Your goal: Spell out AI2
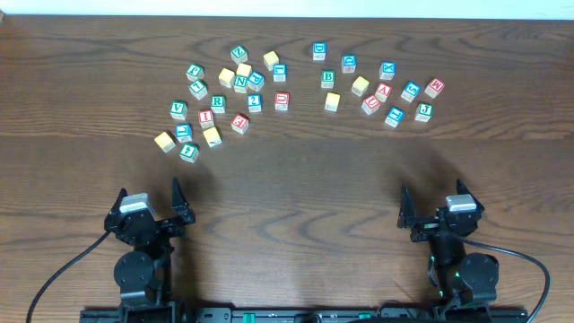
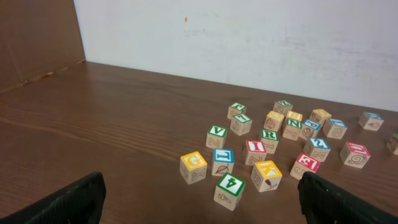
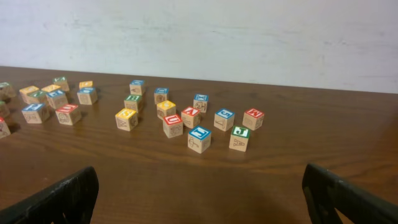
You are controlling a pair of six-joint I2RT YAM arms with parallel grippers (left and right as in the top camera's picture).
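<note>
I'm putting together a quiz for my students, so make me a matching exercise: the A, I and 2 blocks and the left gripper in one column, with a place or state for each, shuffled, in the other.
1. A cube
2. I cube
3. 2 cube
4. left gripper

a. blue frame, on the robot's left
b. open, holding nothing
c. red frame, on the robot's right
d. red frame, on the robot's left

Pairs: 1-c, 2-d, 3-a, 4-b

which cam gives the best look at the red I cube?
Left wrist: the I cube sits close, near mid-frame, with nothing in front of it, and its letter is easy to read. Overhead shows it from straight above, small but still legible. In the right wrist view I can't pick it out.
</note>
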